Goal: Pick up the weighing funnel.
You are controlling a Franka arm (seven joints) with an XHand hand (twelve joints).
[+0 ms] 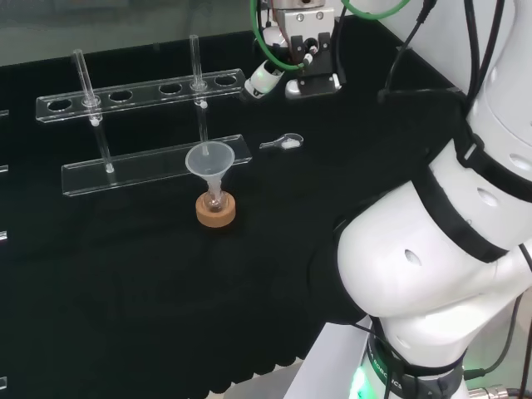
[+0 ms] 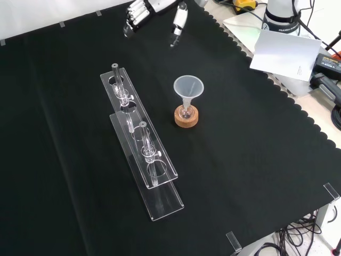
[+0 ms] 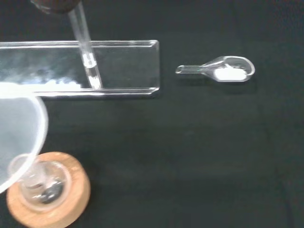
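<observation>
On the bench (image 1: 125, 291), weighing funnel (image 3: 217, 70): lying flat, white powder (image 3: 230, 73) in its bowl; just past the end of the clear test tube rack (image 1: 141, 98), not touching it
At the front view's top, robot hand (image 2: 139, 13): fingers relaxed and spread, holding nothing; well apart from the weighing funnel
Mid-cloth, funnel (image 1: 207, 160): mouth up, stem in a small flask on a cork ring (image 1: 216, 209)

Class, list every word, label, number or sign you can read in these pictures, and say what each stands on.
No text can be read.
White sheet beside the cloth: a small dark mark, too small to read.
No print shows on the weighing funnel, the funnel or the clear rack.
</observation>
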